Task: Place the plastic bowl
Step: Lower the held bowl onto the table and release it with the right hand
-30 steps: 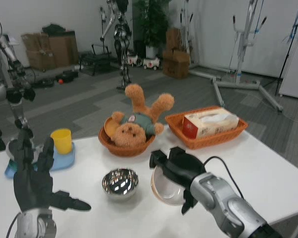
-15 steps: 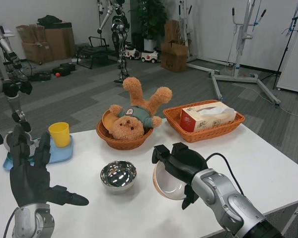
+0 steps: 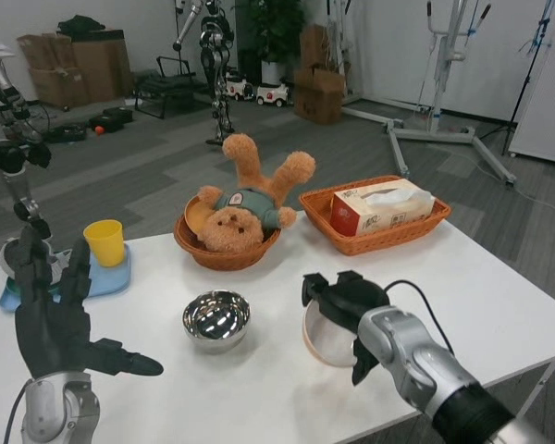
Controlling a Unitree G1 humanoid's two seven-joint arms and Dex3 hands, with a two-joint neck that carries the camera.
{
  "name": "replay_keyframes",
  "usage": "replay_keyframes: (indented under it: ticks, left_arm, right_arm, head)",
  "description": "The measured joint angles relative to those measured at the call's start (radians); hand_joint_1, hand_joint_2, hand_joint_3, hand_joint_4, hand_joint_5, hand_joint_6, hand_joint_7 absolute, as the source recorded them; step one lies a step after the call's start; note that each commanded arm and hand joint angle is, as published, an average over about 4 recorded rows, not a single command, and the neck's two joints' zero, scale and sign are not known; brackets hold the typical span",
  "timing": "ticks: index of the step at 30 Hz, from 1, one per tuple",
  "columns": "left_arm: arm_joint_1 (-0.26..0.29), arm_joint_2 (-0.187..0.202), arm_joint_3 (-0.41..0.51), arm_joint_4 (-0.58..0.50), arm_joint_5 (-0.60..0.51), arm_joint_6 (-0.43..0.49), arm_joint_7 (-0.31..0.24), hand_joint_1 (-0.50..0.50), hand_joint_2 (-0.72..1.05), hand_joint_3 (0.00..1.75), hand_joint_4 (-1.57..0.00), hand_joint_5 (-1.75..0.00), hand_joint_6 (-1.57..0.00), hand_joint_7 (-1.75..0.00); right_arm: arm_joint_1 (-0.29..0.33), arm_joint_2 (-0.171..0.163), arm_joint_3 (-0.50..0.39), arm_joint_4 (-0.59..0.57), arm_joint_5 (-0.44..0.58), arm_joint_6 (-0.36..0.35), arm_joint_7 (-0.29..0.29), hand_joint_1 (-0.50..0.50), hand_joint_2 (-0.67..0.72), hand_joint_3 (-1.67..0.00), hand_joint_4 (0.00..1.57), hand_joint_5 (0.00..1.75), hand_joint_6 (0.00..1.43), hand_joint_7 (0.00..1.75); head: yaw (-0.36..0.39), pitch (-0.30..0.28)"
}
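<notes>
white table (image 3: 499,305) | right hand (image 3: 344,301) grips plastic bowl (image 3: 327,337) | left hand (image 3: 51,319) spread

The right hand (image 3: 344,305) grips the plastic bowl (image 3: 327,335) from above, silver forearm reaching in from lower right; the left hand (image 3: 57,319) is raised, fingers spread apart, holding nothing

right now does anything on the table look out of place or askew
Yes: the teddy bear lies upside down in the round wicker basket, head at the near rim, legs up. The plastic bowl is tilted on edge in the right hand, not yet flat.
</notes>
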Motion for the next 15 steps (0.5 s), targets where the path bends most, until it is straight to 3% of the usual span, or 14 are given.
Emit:
replay_keyframes:
  ticks: [6, 8, 10, 15]
  left_arm:
    - [-0.001, -0.002, -0.006, 0.000, 0.000, 0.000, -0.001, -0.39, -0.72, 0.00, -0.45, -0.10, 0.00, 0.00]
    - [-0.001, -0.002, -0.005, 0.000, 0.000, 0.000, -0.001, -0.39, -0.72, 0.00, -0.45, -0.10, 0.00, 0.00]
    - [-0.001, -0.002, -0.005, 0.000, 0.000, 0.000, -0.001, -0.39, -0.72, 0.00, -0.45, -0.10, 0.00, 0.00]
    - [-0.001, -0.003, -0.006, 0.001, 0.000, 0.000, -0.001, -0.39, -0.72, 0.00, -0.45, -0.10, 0.00, 0.00]
  right_arm:
    - [-0.126, 0.023, 0.095, 0.180, 0.000, 0.047, 0.029, -0.42, -0.60, -1.19, 1.55, 1.26, 0.50, 1.68]
    - [-0.156, 0.033, 0.118, 0.240, 0.010, 0.053, 0.035, -0.42, -0.60, -1.15, 1.56, 1.26, 0.59, 1.68]
    - [-0.176, 0.044, 0.132, 0.284, 0.022, 0.056, 0.041, -0.42, -0.60, -1.15, 1.57, 1.26, 0.67, 1.68]
    - [-0.199, 0.060, 0.148, 0.347, 0.040, 0.058, 0.053, -0.42, -0.60, -1.19, 1.57, 1.33, 0.64, 1.68]
  head:
    - [-0.004, -0.041]
    - [-0.009, -0.053]
    - [-0.013, -0.063]
    - [-0.026, -0.090]
